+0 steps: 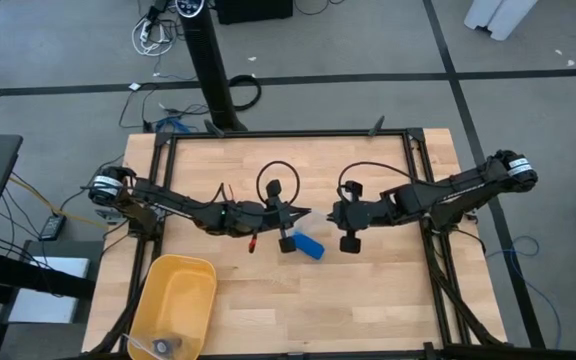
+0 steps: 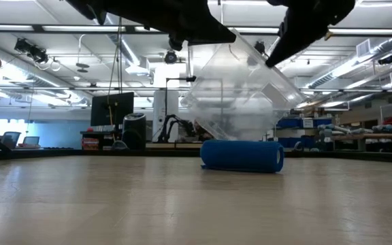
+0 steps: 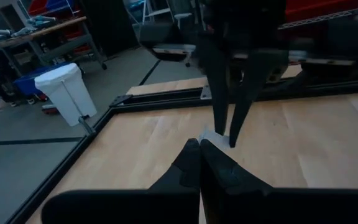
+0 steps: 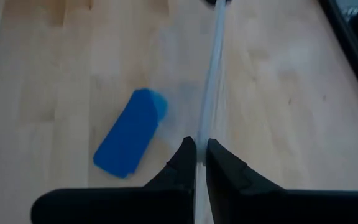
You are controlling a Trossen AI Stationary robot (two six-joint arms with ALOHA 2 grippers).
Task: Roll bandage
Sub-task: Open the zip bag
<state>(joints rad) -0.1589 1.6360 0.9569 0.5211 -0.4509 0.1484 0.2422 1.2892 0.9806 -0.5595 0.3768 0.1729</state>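
The bright blue bandage (image 1: 310, 247) lies rolled up as a small cylinder on its side on the wooden table; it also shows in the low view (image 2: 242, 155) and in the right wrist view (image 4: 129, 134). A clear crinkled plastic bag (image 2: 240, 95) hangs above it, held between my two grippers. My left gripper (image 1: 303, 213) and my right gripper (image 1: 333, 212) face each other over the table's middle, both shut on the bag. Neither touches the bandage. My left gripper pinches an edge of the clear bag (image 3: 209, 134) between its two shut fingers, coming level from the table's left. The bag is clear of the table. My right gripper pinches the bag's opposite edge (image 4: 205, 134) between its two shut fingers, coming from the table's right. The plastic runs away from the fingers edge-on, and the bag hangs lifted above the bandage.
A yellow plastic bin (image 1: 173, 305) stands at the table's near left corner with a small dark thing in it. A black metal frame (image 1: 288, 135) runs round the table's edges. Bare wood lies near and right of the bandage.
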